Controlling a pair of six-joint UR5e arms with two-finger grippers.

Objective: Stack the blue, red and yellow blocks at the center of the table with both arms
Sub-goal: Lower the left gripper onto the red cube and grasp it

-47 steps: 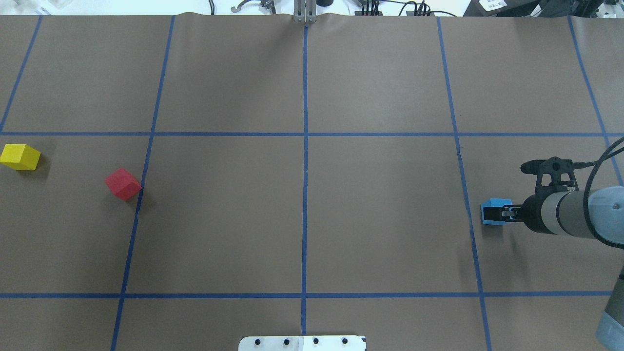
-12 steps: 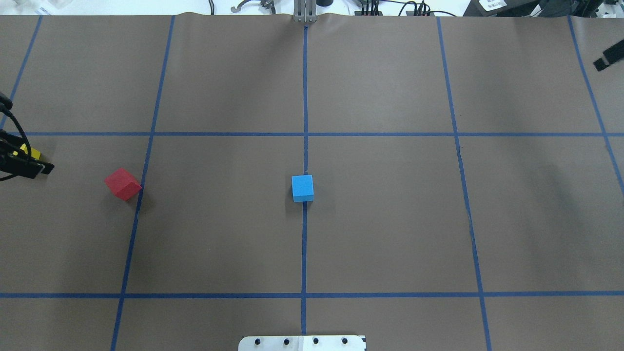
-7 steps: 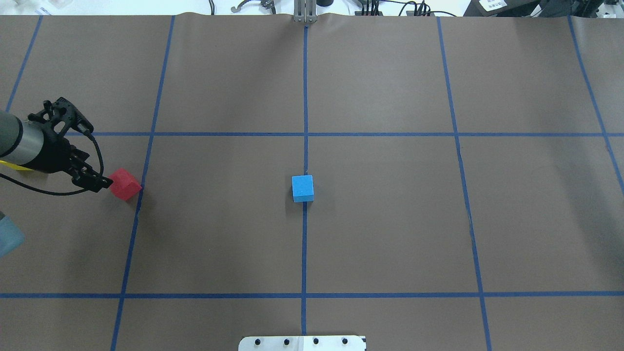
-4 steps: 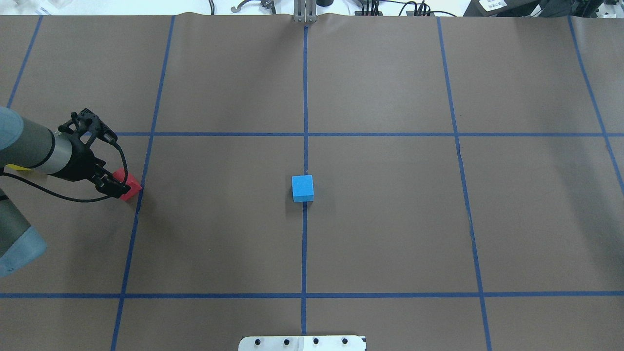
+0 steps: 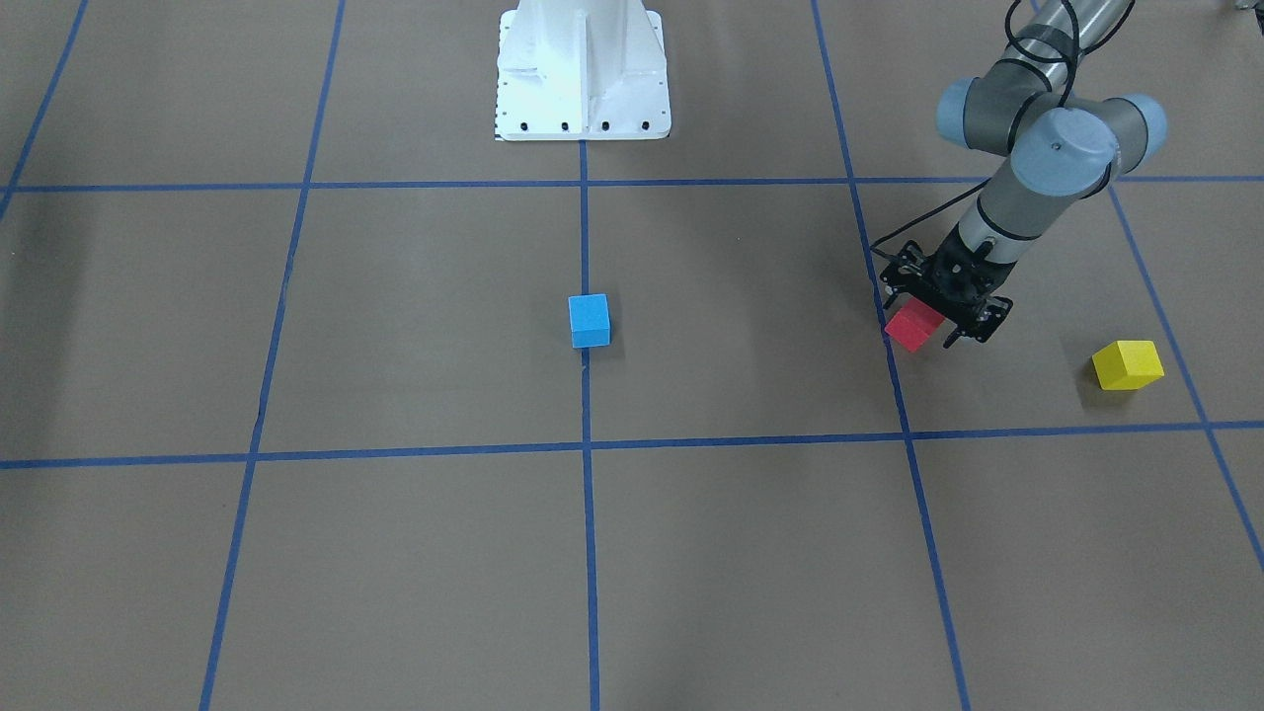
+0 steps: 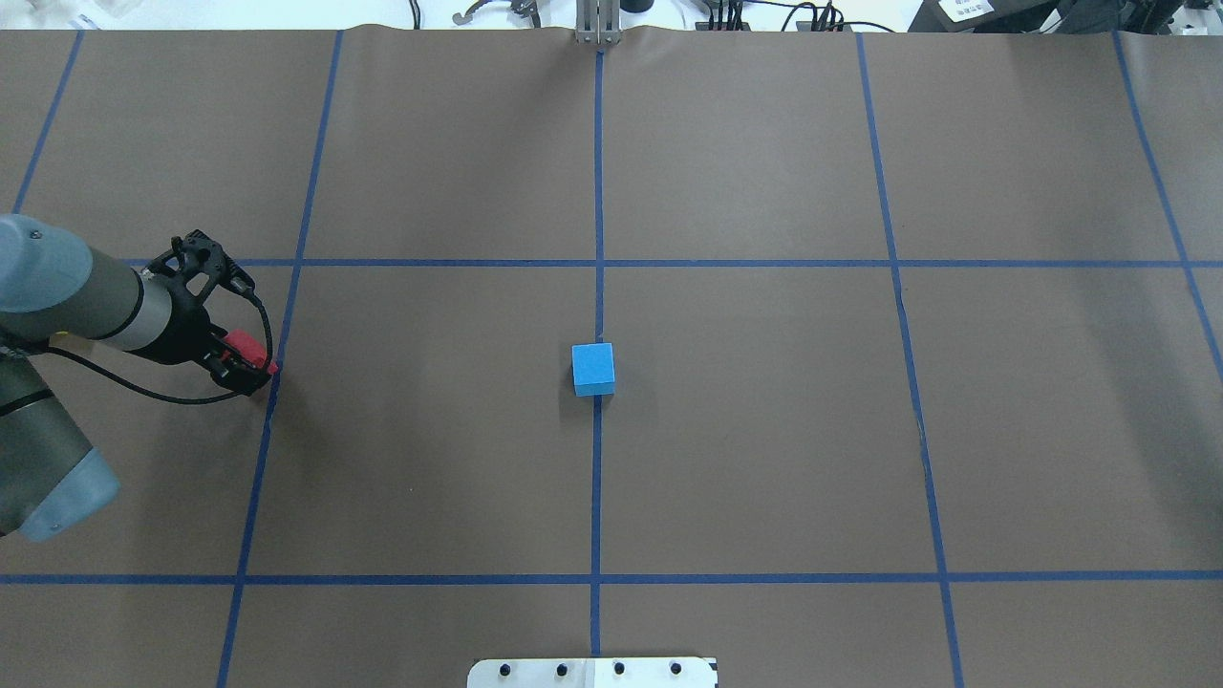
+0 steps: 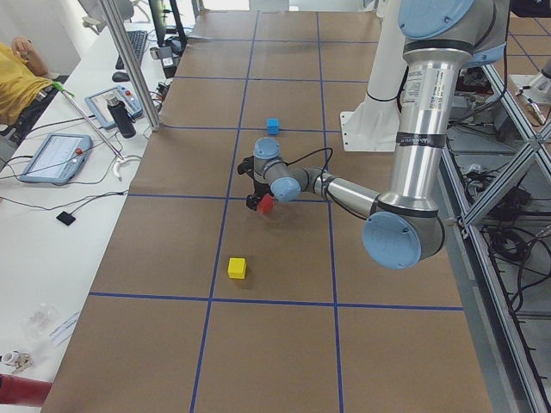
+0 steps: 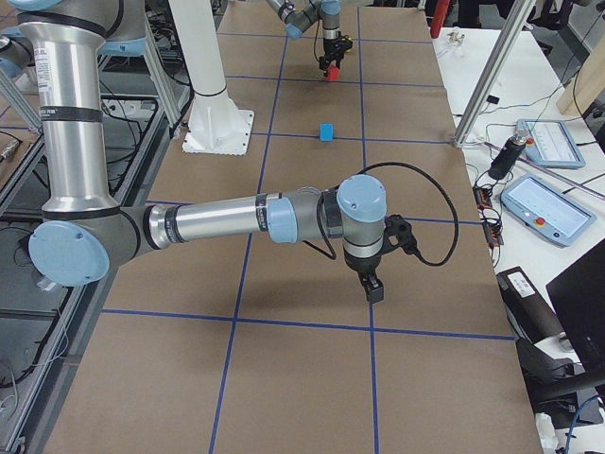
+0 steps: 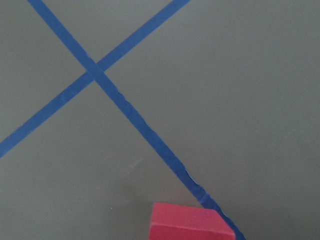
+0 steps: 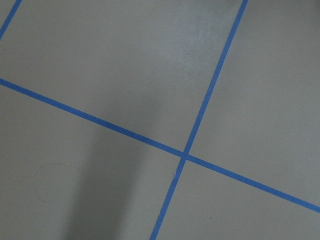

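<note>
The blue block rests alone on the table on the centre tape line. The red block sits on the table beside a tape line, and its top edge shows at the bottom of the left wrist view. My left gripper is down over it, open, with a finger on either side. Beyond it lies the yellow block, untouched. My right gripper hangs low over bare table near the right end; I cannot tell whether it is open or shut.
The white bolted pedestal stands at the robot's edge of the table. A side bench on the left holds a tablet, and a person sits there. Tablets and cables lie on the bench at the right.
The right arm set the blue block at the centre and withdrew from the overhead view. The left arm came in from the left, and its gripper now straddles the red block.
</note>
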